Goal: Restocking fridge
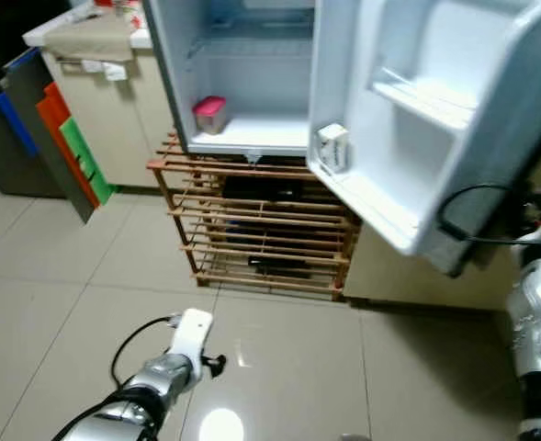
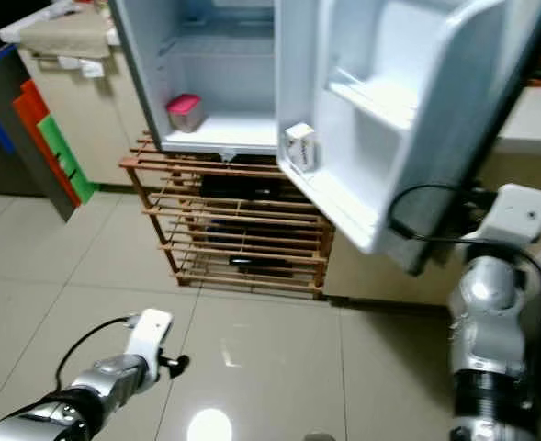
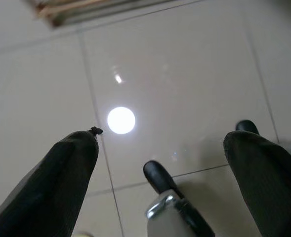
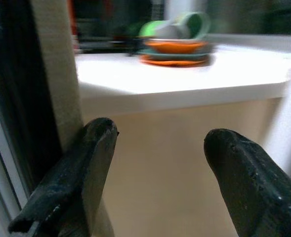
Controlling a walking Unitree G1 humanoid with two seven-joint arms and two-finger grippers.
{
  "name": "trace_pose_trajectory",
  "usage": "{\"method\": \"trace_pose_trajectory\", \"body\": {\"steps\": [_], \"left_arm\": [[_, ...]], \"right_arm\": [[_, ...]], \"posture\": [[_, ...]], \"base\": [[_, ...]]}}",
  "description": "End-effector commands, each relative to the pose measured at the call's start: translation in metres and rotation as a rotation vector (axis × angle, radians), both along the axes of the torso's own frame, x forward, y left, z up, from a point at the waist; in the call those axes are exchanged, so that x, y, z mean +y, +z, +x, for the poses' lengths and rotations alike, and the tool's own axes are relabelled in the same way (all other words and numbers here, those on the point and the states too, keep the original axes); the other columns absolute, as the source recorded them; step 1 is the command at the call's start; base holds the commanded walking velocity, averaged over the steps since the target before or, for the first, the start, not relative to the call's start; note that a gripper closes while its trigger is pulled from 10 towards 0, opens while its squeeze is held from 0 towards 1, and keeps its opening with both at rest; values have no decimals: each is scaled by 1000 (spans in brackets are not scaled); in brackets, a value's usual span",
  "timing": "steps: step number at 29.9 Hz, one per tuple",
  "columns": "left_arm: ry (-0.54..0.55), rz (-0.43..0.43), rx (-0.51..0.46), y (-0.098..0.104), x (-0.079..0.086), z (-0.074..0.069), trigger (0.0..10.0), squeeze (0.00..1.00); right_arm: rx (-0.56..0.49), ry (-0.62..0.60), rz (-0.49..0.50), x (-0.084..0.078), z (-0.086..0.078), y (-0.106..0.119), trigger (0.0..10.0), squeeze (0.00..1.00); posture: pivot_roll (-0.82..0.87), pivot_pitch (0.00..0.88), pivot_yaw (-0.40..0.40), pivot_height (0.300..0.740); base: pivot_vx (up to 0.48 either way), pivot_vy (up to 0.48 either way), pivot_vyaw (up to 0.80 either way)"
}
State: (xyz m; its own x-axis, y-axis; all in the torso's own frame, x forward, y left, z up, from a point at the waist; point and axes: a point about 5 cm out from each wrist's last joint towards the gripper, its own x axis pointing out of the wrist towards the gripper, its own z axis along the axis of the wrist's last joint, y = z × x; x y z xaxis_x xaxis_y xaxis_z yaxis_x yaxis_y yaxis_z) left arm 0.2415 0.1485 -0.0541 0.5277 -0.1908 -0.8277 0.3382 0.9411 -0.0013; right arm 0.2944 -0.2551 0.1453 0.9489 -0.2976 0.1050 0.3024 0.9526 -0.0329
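Note:
A small white fridge (image 1: 242, 83) stands open on a wooden rack (image 1: 261, 230). A pink-lidded container (image 1: 209, 114) sits on its bottom shelf. The open door (image 1: 435, 119) swings toward me, with a small white carton (image 1: 332, 147) in its lower door shelf. My right arm (image 2: 490, 276) is behind the door's outer edge. The right gripper (image 4: 160, 133) is open, and one of its fingers (image 4: 91, 163) lies close beside the door's dark edge. My left arm (image 1: 174, 363) hangs low over the floor. The left gripper (image 3: 160, 138) is open and holds nothing.
A beige cabinet (image 1: 114, 101) stands left of the fridge, with blue, orange and green boards (image 1: 63, 138) leaning against it. Beyond the door, a white counter (image 4: 185, 69) carries orange plates and green bowls (image 4: 175, 34). Glossy tiled floor (image 1: 279, 367) lies in front.

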Motion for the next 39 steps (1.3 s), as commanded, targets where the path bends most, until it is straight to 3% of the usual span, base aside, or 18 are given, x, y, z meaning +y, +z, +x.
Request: {"method": "trace_pose_trajectory", "body": {"steps": [1,4,6,10,12,13,16,21,22,23,24,25,26,27,28,29,32,39], "left_arm": [[-45,33,18,1,2,1,10000,0],[-66,65,87,-5,6,-8,10000,0],[-48,84,134,-9,12,-15,10000,0],[2,83,185,-14,20,-24,10000,0],[63,79,212,-18,27,-32,10000,0],[63,79,212,-18,27,-32,10000,0],[39,104,198,-21,30,-38,10000,0],[-9,52,-123,0,12,-2,10000,0],[-9,52,-123,0,12,-2,10000,0],[7,-89,-419,36,-3,33,10000,0],[7,-89,-419,36,-3,33,10000,0],[15,-135,-513,50,-6,43,10000,0],[24,-180,-699,83,-10,59,10000,0],[24,-180,-699,83,-10,59,10000,0],[31,-195,-799,103,-11,66,10000,0],[96,-253,-970,146,-11,75,10000,0],[136,-280,-1191,204,-10,84,10000,0],[31,-344,-1294,233,-32,85,10000,0]], "right_arm": [[44,205,79,45,-2,-7,10000,0],[68,610,124,108,-23,4,10000,0],[98,756,150,123,-38,8,10000,0],[110,755,224,112,-42,9,10000,0],[96,696,282,91,-40,15,10000,0],[96,696,282,91,-40,15,10000,0],[110,524,213,60,-32,18,10000,0],[162,201,95,27,-16,-1,10000,0],[162,201,95,27,-16,-1,10000,0],[168,160,89,28,-13,-12,10000,0],[168,160,89,28,-13,-12,10000,0],[170,156,85,31,-13,-16,10000,0],[190,160,57,39,-10,-27,10000,0],[190,160,57,39,-10,-27,10000,0],[201,158,48,43,-9,-33,10000,0],[209,174,75,50,-6,-39,10000,0],[149,216,69,58,1,-32,10000,0],[106,208,72,63,14,-25,10000,0]], "posture": [[-228,0,153,740],[-249,0,178,740],[-260,0,182,740],[-264,0,172,740],[-264,0,146,740],[-264,0,146,740],[-252,0,114,740],[-210,0,83,740],[-210,0,83,740],[-169,0,52,740],[-169,0,52,740],[-158,0,45,740],[-112,0,18,740],[-112,0,18,740],[-95,0,11,740],[-76,0,7,740],[-62,0,10,740],[-91,0,-9,740]], "base": [[0,0,0],[0,0,0],[0,0,0],[0,0,0],[0,0,0],[0,0,0],[0,0,0],[0,0,0],[0,0,0],[0,0,0],[0,0,0],[0,0,0],[0,0,0],[0,0,0],[0,0,0],[0,0,0],[0,0,0],[0,0,0]]}}
